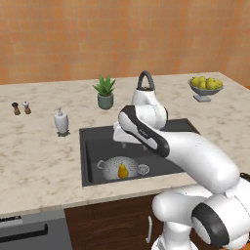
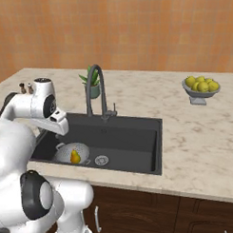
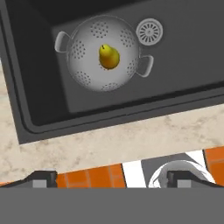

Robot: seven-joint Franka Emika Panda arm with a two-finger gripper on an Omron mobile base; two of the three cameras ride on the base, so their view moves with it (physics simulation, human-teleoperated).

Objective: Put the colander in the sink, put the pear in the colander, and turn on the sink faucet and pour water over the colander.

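1. Gripper (image 3: 112, 178) fingertips stand wide apart with nothing between them, poised high above the bench (image 3: 131, 135) edge.
2. Below, the pear (image 3: 108, 57) sits inside the colander (image 3: 89, 74), at the sink's (image 3: 183, 70) front-left, beside the drain (image 3: 149, 31).
3. Remaining judgement: reach the faucet (image 2: 96, 88) lever, push gently, and swing the spout so water lands over the colander.

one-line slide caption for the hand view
Pear sits in the colander inside the sink, beside the drain.
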